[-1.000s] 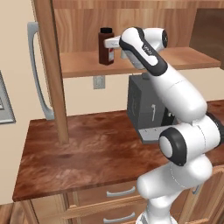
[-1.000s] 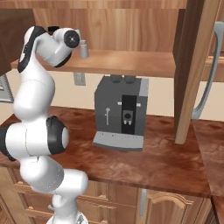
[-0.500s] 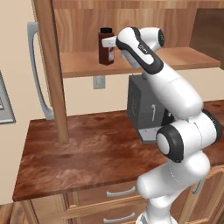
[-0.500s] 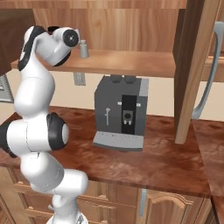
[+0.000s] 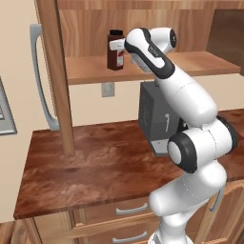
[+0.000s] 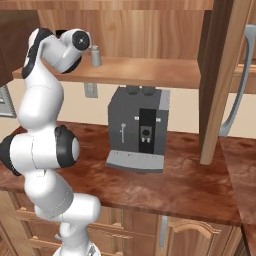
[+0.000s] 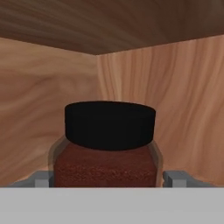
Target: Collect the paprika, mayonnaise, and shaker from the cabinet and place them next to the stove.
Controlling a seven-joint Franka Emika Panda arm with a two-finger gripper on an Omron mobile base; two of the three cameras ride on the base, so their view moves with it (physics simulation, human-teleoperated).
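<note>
The paprika [image 5: 115,51], a dark red-brown bottle with a black cap, stands upright on the cabinet shelf [image 5: 205,64]. My gripper [image 5: 117,46] is stretched out level to it, just below its cap. In the hand view the paprika [image 7: 109,144] sits centred between my fingertips [image 7: 43,178], which flank its glass sides very closely; the gripper [image 7: 109,179] is open around it, and the bottle rests on the shelf. The small grey shaker [image 6: 95,56] stands further along the shelf [image 6: 150,72], just past my wrist. The mayonnaise and the stove are out of view.
A grey coffee machine [image 5: 155,119] [image 6: 137,127] stands on the brown counter [image 5: 95,167] right under the shelf. An open cabinet door is seen edge-on. Its handle [image 5: 40,81] shows beyond the edge.
The hand has edged slightly further onto the paprika and the jaws have narrowed a little toward its sides. The bottle and shaker have not moved.
</note>
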